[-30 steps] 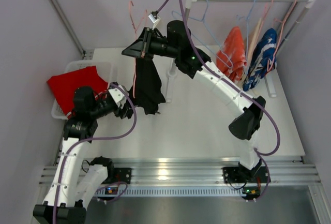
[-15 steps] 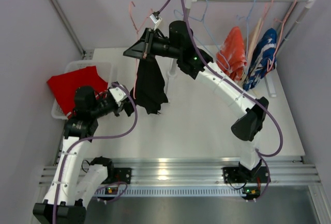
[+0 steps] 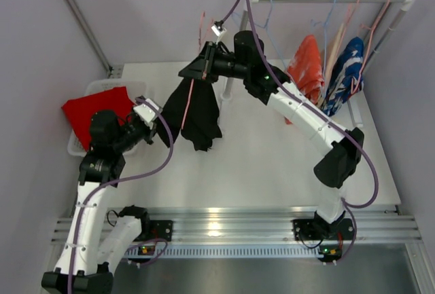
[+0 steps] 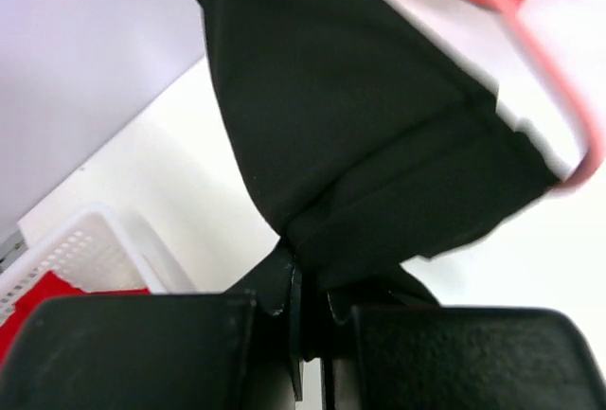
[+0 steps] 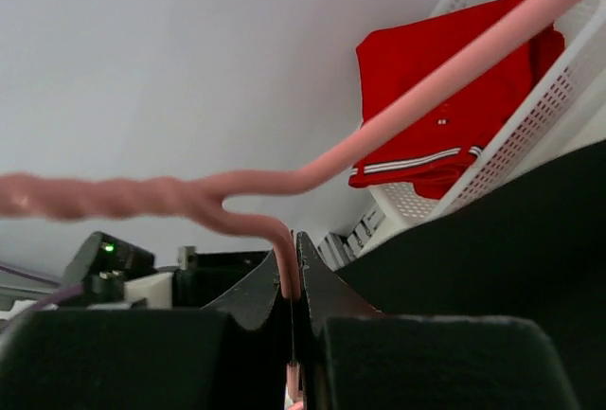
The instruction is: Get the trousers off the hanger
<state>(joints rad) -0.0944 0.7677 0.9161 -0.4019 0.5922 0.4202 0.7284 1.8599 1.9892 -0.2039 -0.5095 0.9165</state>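
— What had changed in that last second?

— The right gripper (image 3: 207,68) had carried the thin pink wire hanger (image 3: 202,26) toward the robot's right, and the left gripper (image 3: 162,125) had closed on the cloth, so the sideways gap between them had widened. The small black fabric trousers (image 3: 198,114) had hung nearly straight down a second earlier. Now they were fanned out into a slanted sheet between the two grippers.

— So were they off?

— Not yet. The cloth was still draped over the hanger, held above the white counter (image 3: 272,165). I judged that the pull had started dragging it along the wire. The step was under way but not finished.

— How were the grippers holding?

— In the left wrist view, the left gripper (image 4: 308,301) was closed almost flat on a fold at the lower edge of the black fabric trousers (image 4: 331,135). The cloth rose straight out of its jaws, and the pink wire hanger (image 4: 561,116) curved past the far corner. In the right wrist view, the right gripper (image 5: 292,282) was pinched tight on the pink wire hanger (image 5: 379,135), just below its twisted neck.

— And the other pair?

— The bright red fabric trousers (image 3: 95,111) lay in the white plastic basket (image 3: 141,87), near the left gripper but apart from it.
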